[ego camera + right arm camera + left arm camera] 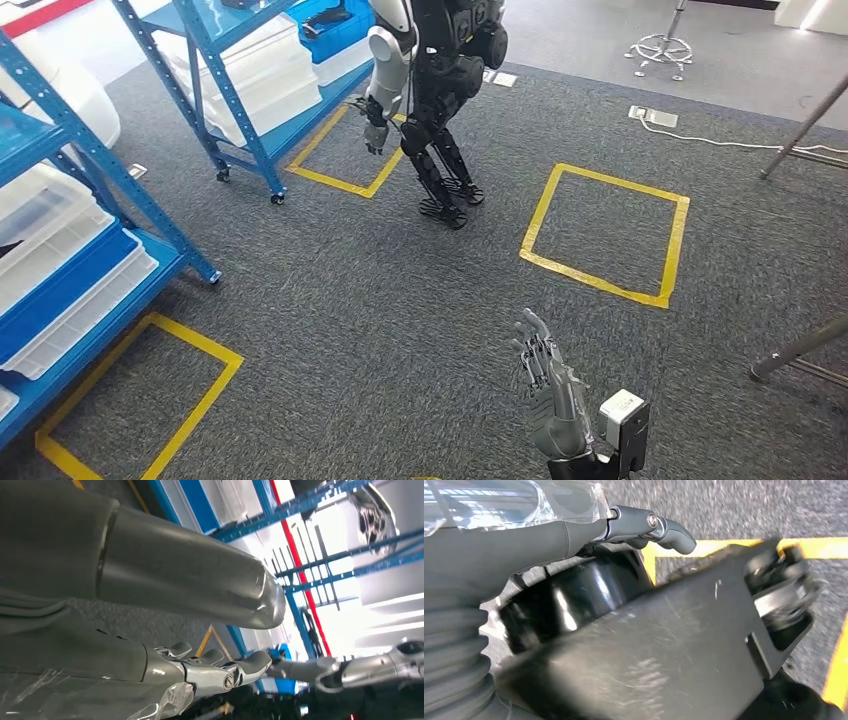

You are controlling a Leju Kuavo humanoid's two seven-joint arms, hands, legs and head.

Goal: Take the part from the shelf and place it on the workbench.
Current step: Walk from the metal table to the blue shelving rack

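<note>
Shelf (100, 165) of blue steel at left; right hand (545, 385) raised, fingers spread, empty; left hand (524, 545) grip unclear.

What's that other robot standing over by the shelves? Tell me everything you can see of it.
The other robot is a humanoid on two legs, seen from above in the head view, its head cut off by the picture's top edge. Its torso and legs look black; its arm has a white upper shell. One hand hangs beside its hip, with nothing visible in it. It stands on grey carpet beside a yellow taped square, next to a blue shelf with white bins.
</note>
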